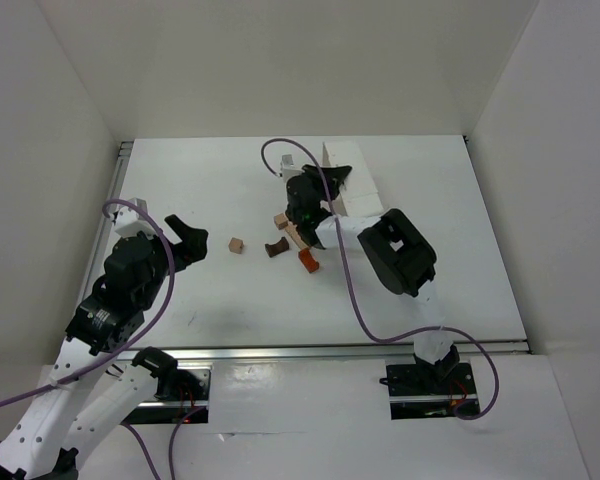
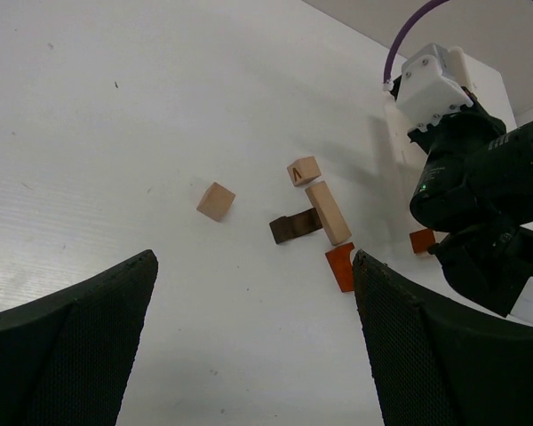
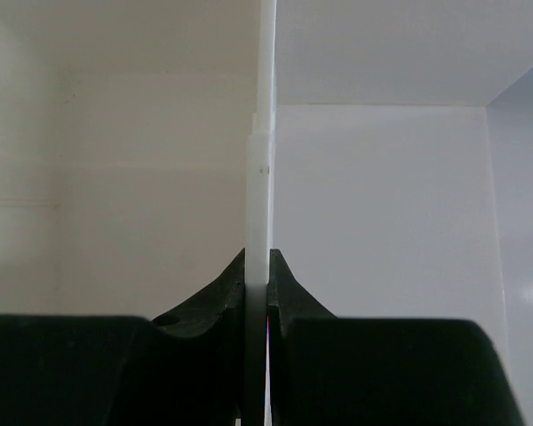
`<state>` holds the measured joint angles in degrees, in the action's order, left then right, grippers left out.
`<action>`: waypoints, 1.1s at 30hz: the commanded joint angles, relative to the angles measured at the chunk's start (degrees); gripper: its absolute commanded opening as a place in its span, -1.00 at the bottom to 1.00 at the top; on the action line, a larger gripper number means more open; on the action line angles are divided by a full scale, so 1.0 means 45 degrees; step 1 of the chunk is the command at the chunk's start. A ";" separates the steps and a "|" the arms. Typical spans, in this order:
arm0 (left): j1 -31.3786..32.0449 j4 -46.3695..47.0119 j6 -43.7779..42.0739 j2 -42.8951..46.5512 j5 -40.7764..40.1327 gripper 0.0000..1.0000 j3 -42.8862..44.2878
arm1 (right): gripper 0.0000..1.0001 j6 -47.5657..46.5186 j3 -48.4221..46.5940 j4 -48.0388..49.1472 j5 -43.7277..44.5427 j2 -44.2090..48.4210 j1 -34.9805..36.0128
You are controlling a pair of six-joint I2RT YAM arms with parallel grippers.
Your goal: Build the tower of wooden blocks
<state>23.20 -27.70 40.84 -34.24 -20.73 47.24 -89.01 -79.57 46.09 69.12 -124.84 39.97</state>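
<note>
TOWER NOT YET BEGUN: the wooden blocks lie loose near the middle of the white table (image 1: 180, 180). A pale tan wooden cube (image 2: 216, 201) sits alone on the left, well apart from a small cluster. In the cluster are a marked pale tan cube (image 2: 303, 170), a pale tan long wooden bar (image 2: 328, 213) just beside it, a dark brown wooden piece (image 2: 295, 228) touching the bar's side, and an orange-red wooden piece (image 2: 340, 266) near the bar's end. The right gripper (image 3: 266, 284), reaching over the far side of the cluster, is pressed together on the thin wall of the white rectangular plastic tray (image 1: 365, 188), which looks tipped up rather than flat. The left gripper (image 2: 253, 262) hangs spread wide and empty above the table, left of the blocks. The step in hand appears to be tipping the blocks out of the tray onto the table. Done well, the tray would be lifted clear rather than dragged, so its edge does not sweep the bar or the marked cube. It would be set flat toward the far right and released only once it rests. The lone cube, with free space on every side, looks the easiest first pick for the left arm, with its jaws squared to two opposite faces.
</note>
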 commanded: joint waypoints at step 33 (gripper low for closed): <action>0.0059 0.0901 0.0007 0.0265 0.0035 0.91 -0.0284 | -1.00 0.0445 -0.0931 -0.0964 0.0695 0.1335 0.3150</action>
<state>23.20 -26.28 40.80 -33.85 -21.12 46.35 -86.54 -81.12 40.21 72.18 -123.90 50.33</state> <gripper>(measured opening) 0.955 0.153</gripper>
